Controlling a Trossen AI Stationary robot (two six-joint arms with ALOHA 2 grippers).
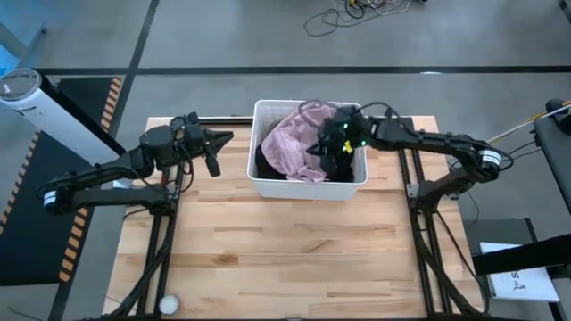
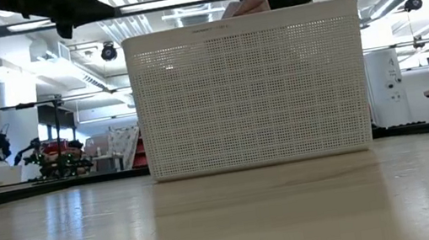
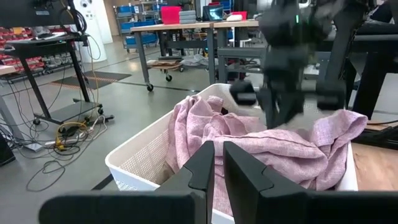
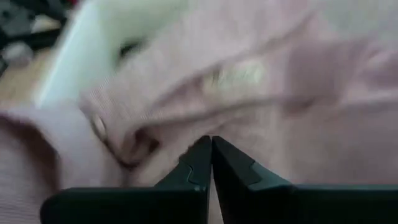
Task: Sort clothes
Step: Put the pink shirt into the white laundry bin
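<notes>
A white plastic basket (image 1: 308, 185) stands at the middle of the table's far half. A pale pink garment (image 1: 290, 143) lies on top of the pile in it, over dark clothes (image 1: 268, 165); it also shows in the left wrist view (image 3: 267, 149). My right gripper (image 1: 332, 147) is over the basket's right half, pointing down at the pink garment (image 4: 261, 93), its fingers shut. My left gripper (image 1: 223, 139) hovers above the table just left of the basket, slightly open and empty, pointing at the basket (image 3: 143, 155). The other garments are mostly hidden. My right gripper comes from above, pointing down, with its shut fingertips (image 3: 280, 118) at the top of the pink garment. I cannot tell whether they touch the cloth; nothing shows between the fingers in the right wrist view.
The basket's perforated wall (image 2: 248, 89) hides its contents in the low view. Bare wooden tabletop (image 1: 294, 259) lies on the near side of the basket. A small white round thing (image 1: 168, 305) sits at the near left corner.
</notes>
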